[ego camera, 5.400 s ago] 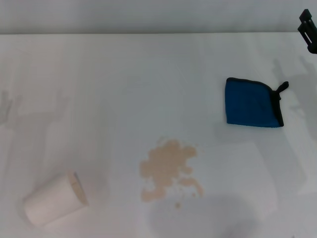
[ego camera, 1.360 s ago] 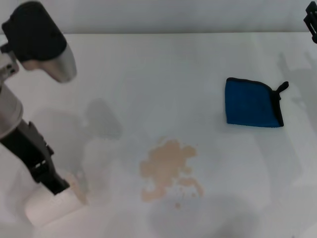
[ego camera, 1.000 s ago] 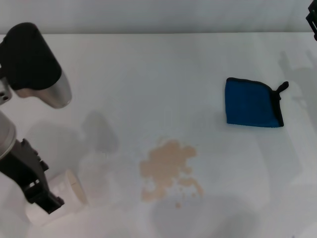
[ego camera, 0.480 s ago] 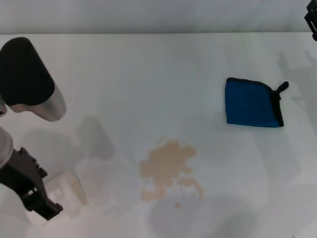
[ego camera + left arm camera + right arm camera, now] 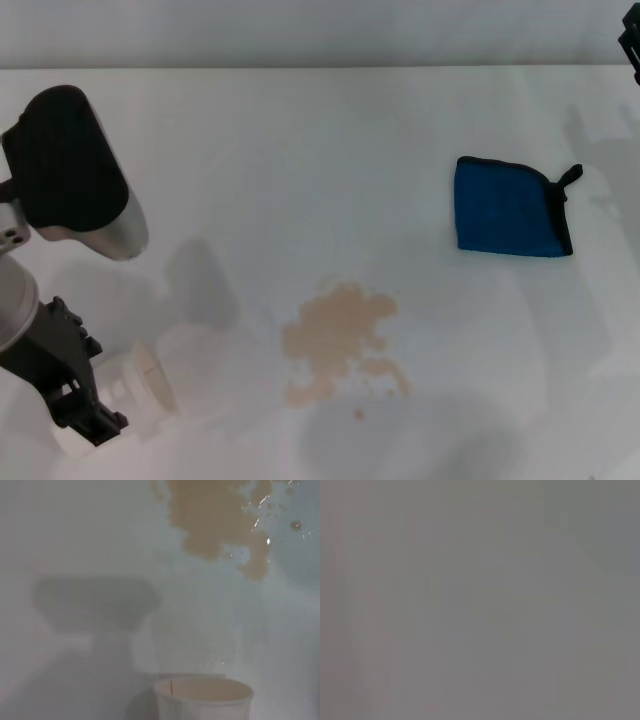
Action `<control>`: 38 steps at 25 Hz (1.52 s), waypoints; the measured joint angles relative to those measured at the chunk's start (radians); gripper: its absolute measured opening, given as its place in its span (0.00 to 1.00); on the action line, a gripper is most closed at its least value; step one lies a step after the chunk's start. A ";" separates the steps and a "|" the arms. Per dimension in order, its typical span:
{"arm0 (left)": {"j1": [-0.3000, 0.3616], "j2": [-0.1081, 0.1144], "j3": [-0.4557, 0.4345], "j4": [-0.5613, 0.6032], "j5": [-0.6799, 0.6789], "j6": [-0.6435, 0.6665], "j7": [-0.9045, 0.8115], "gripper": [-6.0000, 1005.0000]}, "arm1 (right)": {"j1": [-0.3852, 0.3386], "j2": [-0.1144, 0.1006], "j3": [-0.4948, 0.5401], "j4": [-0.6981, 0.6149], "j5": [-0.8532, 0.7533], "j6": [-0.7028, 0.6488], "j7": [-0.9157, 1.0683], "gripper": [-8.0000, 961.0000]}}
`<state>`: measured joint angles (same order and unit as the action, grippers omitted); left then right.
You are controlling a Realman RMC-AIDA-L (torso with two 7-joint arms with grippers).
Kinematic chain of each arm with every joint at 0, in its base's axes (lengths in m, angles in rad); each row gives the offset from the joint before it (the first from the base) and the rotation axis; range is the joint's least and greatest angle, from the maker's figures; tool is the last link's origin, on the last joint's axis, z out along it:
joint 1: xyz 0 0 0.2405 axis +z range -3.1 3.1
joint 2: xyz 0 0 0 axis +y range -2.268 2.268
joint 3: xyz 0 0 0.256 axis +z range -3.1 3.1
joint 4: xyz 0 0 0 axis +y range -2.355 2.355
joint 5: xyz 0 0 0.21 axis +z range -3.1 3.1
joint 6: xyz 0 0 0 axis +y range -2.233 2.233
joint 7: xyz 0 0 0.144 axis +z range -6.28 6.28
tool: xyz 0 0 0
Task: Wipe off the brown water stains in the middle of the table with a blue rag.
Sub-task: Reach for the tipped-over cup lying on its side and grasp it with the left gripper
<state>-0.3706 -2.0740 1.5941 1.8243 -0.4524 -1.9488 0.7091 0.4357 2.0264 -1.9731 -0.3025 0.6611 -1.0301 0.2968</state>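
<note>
Your white table (image 5: pixel 300 150) carries the blue rag (image 5: pixel 508 208), tan stains (image 5: pixel 338 338) mid-table, and a tipped paper cup (image 5: pixel 135 385).

surface (image 5: pixel 330 150): plain white, matte
brown water stains (image 5: pixel 338 335): light tan, blotchy, small droplets at edge
blue rag (image 5: pixel 508 208): bright blue, black edging, black loop
paper cup (image 5: pixel 135 385): white
left arm (image 5: pixel 65 165): black and silver

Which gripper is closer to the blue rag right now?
Right. The right gripper sits at the table's far right edge, just beyond the blue rag. The left gripper is across the table at the paper cup.
</note>
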 joint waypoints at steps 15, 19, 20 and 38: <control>0.007 -0.001 0.056 -0.034 0.070 0.033 -0.003 0.83 | 0.002 -0.003 0.001 0.003 0.000 0.001 0.010 0.83; 0.004 -0.001 0.073 -0.060 0.079 0.040 -0.005 0.83 | 0.001 -0.003 0.001 0.002 0.000 0.001 0.010 0.83; 0.003 -0.001 0.077 -0.068 0.079 0.041 -0.006 0.83 | 0.001 -0.003 0.001 0.001 0.000 0.001 0.010 0.83; 0.004 -0.002 0.140 -0.108 0.121 0.107 -0.008 0.83 | -0.003 -0.002 0.000 -0.003 0.000 0.001 0.010 0.83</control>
<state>-0.3666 -2.0755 1.7341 1.7166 -0.3312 -1.8415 0.7014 0.4325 2.0248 -1.9727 -0.3052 0.6611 -1.0293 0.3068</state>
